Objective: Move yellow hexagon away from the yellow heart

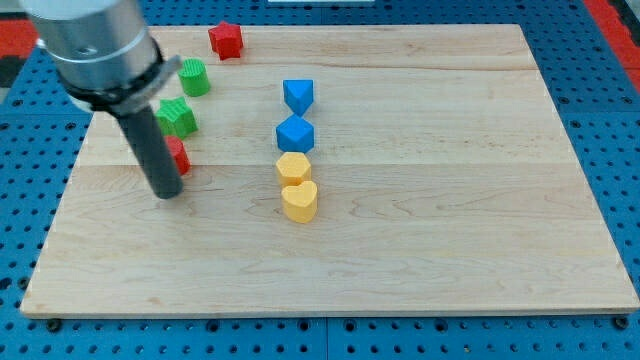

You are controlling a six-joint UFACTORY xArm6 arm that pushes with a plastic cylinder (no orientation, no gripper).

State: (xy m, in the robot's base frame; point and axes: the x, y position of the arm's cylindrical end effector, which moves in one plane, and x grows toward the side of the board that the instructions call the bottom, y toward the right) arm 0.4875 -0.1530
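Observation:
The yellow hexagon sits near the board's middle, touching the yellow heart just below it. A blue block touches the hexagon's top side. My tip rests on the board well to the view's left of the yellow blocks, beside a red block that the rod partly hides.
A second blue block lies above the first. Two green blocks and a red star-like block lie at the upper left. The wooden board sits on a blue pegboard.

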